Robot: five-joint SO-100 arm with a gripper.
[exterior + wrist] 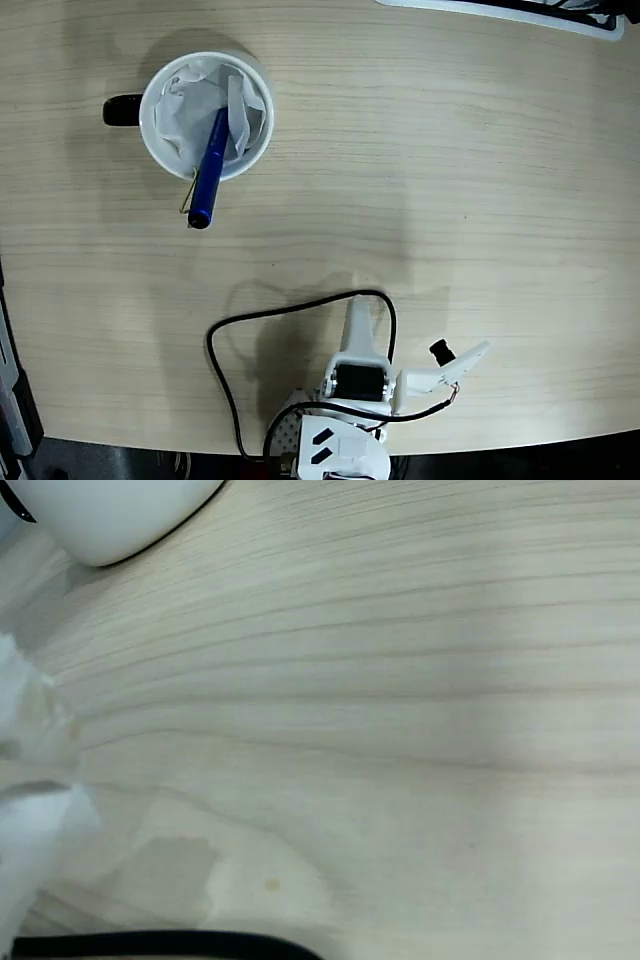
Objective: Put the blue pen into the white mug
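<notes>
No readable text, no labels, no brands, no numbers, no signs in either view

Pale matt wood-grain table (480,180); on it a smooth glossy white ceramic mug (155,140), crumpled paper (190,105) inside, with a shiny blue plastic pen (208,170).

White plastic arm (355,375), black motor, looping black cable (225,375)
</notes>
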